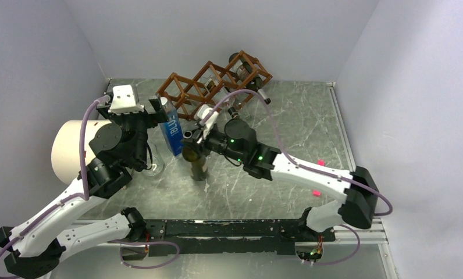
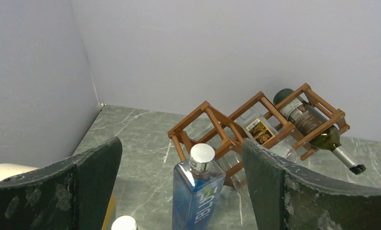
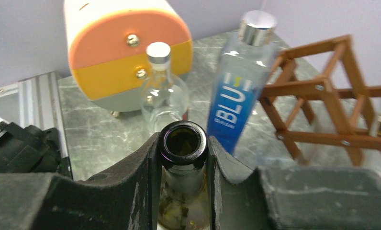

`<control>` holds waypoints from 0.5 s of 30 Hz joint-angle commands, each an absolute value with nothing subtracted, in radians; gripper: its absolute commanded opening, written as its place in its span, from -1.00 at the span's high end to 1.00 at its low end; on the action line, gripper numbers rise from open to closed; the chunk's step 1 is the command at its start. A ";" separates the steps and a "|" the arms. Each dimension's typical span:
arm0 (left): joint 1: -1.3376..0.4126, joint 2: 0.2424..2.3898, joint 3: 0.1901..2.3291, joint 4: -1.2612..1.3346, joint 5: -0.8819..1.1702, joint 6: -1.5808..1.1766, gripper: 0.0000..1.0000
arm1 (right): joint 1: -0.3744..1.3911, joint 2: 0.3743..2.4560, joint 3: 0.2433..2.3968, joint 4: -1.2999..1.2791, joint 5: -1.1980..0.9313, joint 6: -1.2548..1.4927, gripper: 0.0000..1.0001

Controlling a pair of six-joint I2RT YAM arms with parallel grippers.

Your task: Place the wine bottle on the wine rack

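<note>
So, wine bottle point(image 1: 198, 164): dark green, uncorked, standing upright on the table point(image 1: 299, 133) near its middle, on the near side of the rack and apart from it (in no cell).
Right gripper point(image 1: 192, 137): clenched on the wine bottle's neck just below the rim; the right wrist view shows a finger pressed to each side of the neck point(image 3: 183, 191).
Left gripper point(image 1: 159, 110): released, fingers point(image 2: 83, 191) spread wide and holding nothing, hanging at the left over the blue bottle.
Wine rack point(image 1: 217, 81): reddish-brown diamond cells, running along the far side of the table from left to right.
Rack contents: a dark bottle point(image 2: 313, 124) lies in the right-hand cell with its neck sticking out; a clear bottle point(image 2: 260, 132) lies in the cell next to it.
Blue bottle point(image 1: 172, 133): upright, silver cap, just left of the wine bottle.
Clear flask point(image 3: 160, 96): round-bodied, upright, left of the wine bottle.
Cylinder point(image 3: 126, 48): orange and yellow end face, lying on its side at the left edge.
</note>
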State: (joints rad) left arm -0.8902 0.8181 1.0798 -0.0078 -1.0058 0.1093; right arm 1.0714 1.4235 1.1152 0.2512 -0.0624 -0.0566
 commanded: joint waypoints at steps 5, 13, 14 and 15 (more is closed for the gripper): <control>-0.893 0.886 1.074 -0.124 -0.803 0.039 -0.99 | 1.013 1.204 1.103 0.154 0.194 -0.012 1.00; -0.891 1.006 1.017 -0.177 -0.476 -0.065 -0.99 | 0.959 1.088 1.066 0.047 0.369 0.053 1.00; -0.892 1.008 0.994 -0.150 -0.424 -0.072 -0.99 | 0.954 1.074 1.061 0.045 0.391 0.065 1.00; -0.892 1.011 0.969 -0.121 -0.364 -0.076 -0.99 | 0.949 1.063 1.057 0.042 0.416 0.073 1.00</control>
